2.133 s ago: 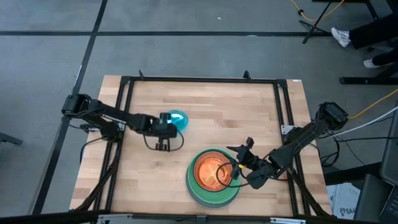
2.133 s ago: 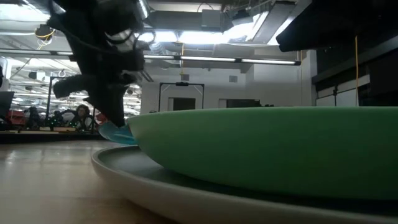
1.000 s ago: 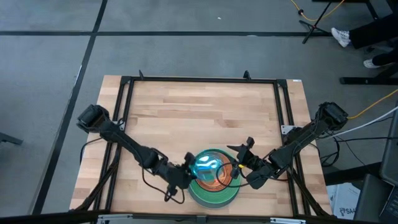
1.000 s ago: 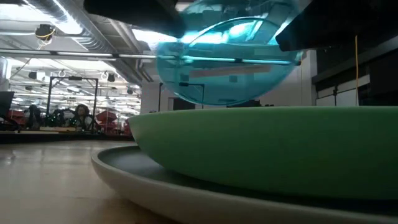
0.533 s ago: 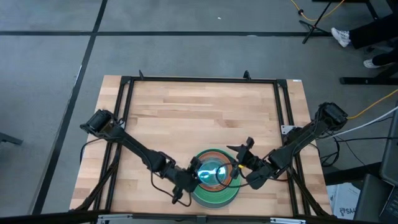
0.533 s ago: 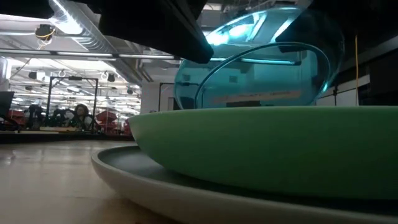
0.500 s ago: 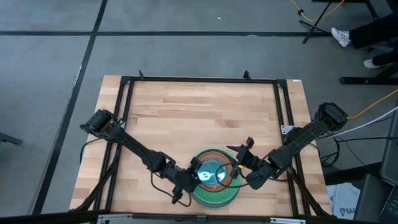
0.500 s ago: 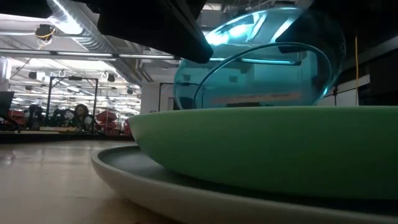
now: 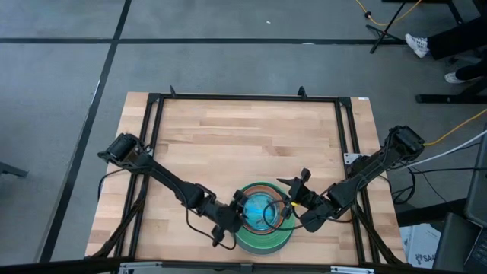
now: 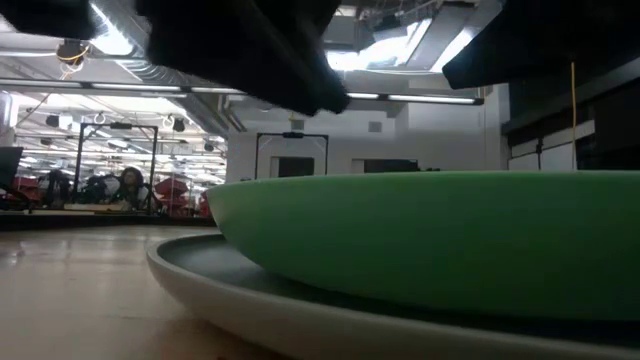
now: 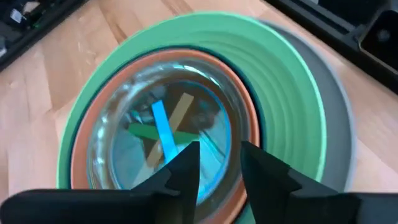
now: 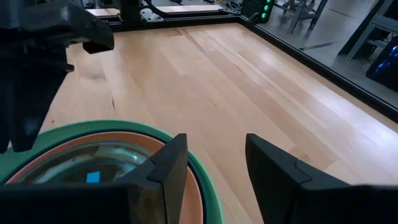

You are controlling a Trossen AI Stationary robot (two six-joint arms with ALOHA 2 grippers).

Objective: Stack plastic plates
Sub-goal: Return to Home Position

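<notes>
Lowered since a moment ago, the cyan plate (image 9: 260, 211) now sits inside the stack, hidden in the low view by the rim of the mint green plate (image 10: 420, 235). On the wooden worktop (image 9: 243, 137), the grey plate (image 10: 200, 285) lies lowest, between the two arms. Left gripper (image 11: 219, 149) hovers over the cyan plate, jaws slightly parted, empty. Right gripper (image 12: 214, 140) waits beside the stack, jaws apart, empty.

A light wooden plank tabletop (image 9: 243, 137) fills the centre of the high view, edged by a thin black metal frame (image 9: 243, 97). Around it lies grey carpeted floor (image 9: 228, 68) crossed by dark seams. At the upper right, a yellow cable (image 9: 370, 15) runs near a white shoe (image 9: 418, 46). In the low view, bright ceiling strip lights (image 10: 400, 98) span the top, and a person (image 10: 130, 182) sits at far left.
</notes>
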